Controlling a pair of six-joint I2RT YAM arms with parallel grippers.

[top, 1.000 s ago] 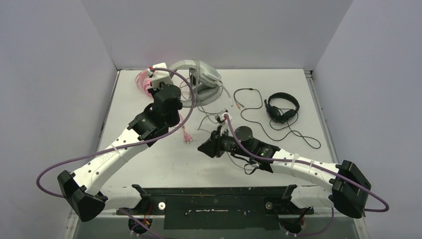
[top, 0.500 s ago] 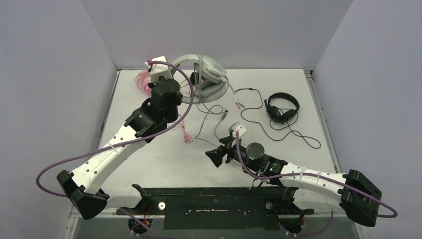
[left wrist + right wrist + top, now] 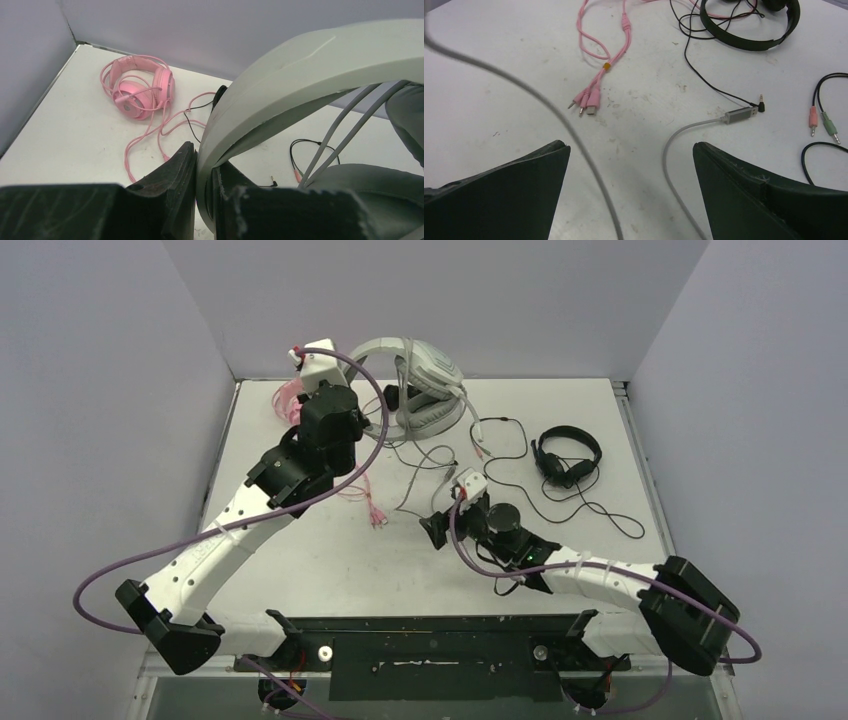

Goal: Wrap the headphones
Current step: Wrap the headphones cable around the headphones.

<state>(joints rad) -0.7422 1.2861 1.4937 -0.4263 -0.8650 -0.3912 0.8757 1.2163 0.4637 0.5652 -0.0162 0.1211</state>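
My left gripper is shut on the headband of the bulky white-grey headphones, held lifted near the back wall. Their grey cable hangs down to the table and ends in a flat plug. My right gripper hovers open low over mid-table. Two strands of that grey cable lie loose between its fingers, touching neither. The pink headphones lie at the back left, and their pink cable plugs reach toward the middle.
One thin black headset lies at the right with its cord spread around it. Another black headset lies beyond the plugs. Pink and green jacks rest right of my right gripper. Walls close in the table's left, back and right.
My right gripper has opened wide and let go of the grey cable. My left arm has carried the white-grey headphones up and toward the back wall.
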